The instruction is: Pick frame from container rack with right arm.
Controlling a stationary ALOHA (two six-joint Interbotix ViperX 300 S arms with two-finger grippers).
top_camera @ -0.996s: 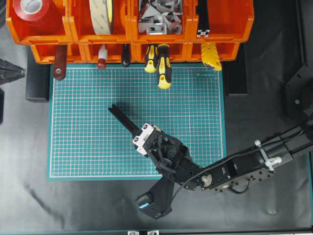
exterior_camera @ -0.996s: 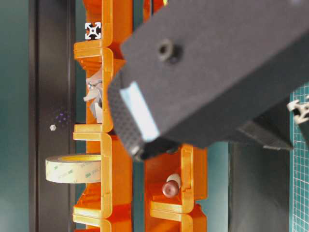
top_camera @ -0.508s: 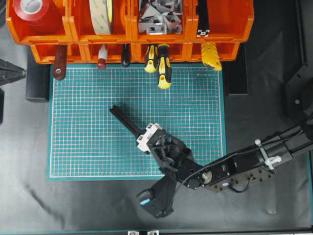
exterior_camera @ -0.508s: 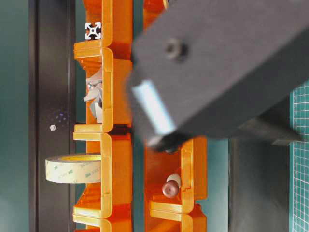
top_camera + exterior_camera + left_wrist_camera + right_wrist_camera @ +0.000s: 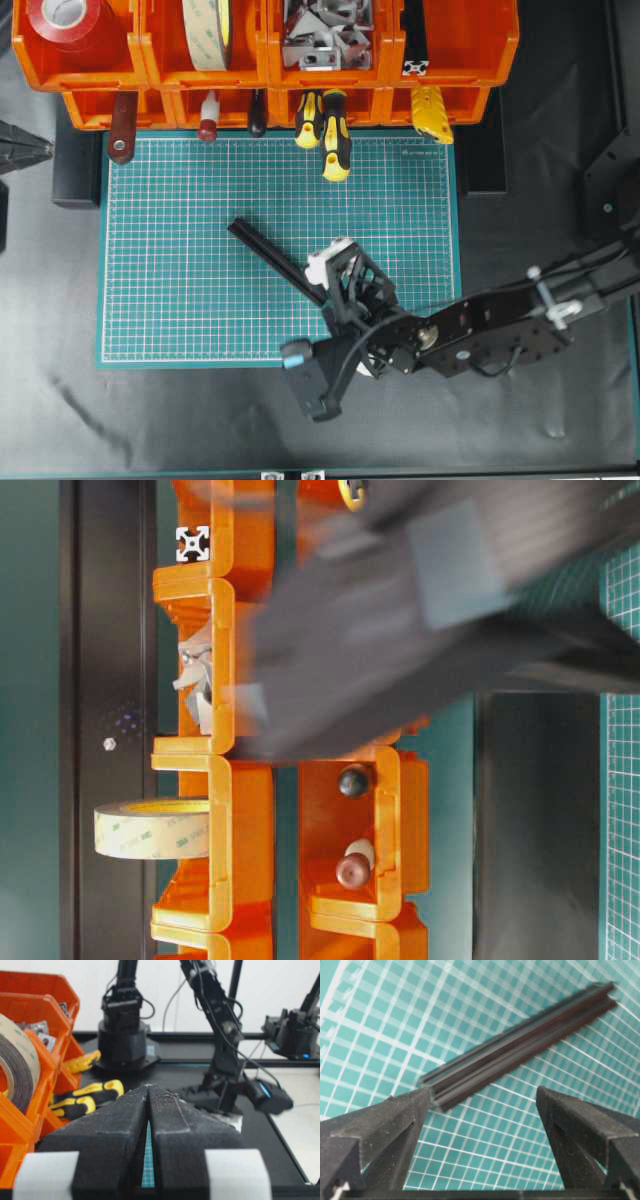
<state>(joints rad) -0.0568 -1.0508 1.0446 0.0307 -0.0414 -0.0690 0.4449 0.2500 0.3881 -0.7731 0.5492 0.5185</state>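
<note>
Black right claw (image 5: 482,1105) stands spread wide, gripping nothing. The frame (image 5: 277,262) lies flat on the green mat (image 5: 180,300) just ahead, one end between the fingertips, evidently set free. The rack (image 5: 265,60) sits well beyond.

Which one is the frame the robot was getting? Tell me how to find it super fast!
Look at the big green cutting mat in front of the orange container rack. Near the mat's middle lies the frame, a long thin black bar set slantwise, one end just in front of the right end effector, whose jaws are open. Unlike the black-and-yellow screwdrivers by the rack, it is all black, straight and grooved.
</note>
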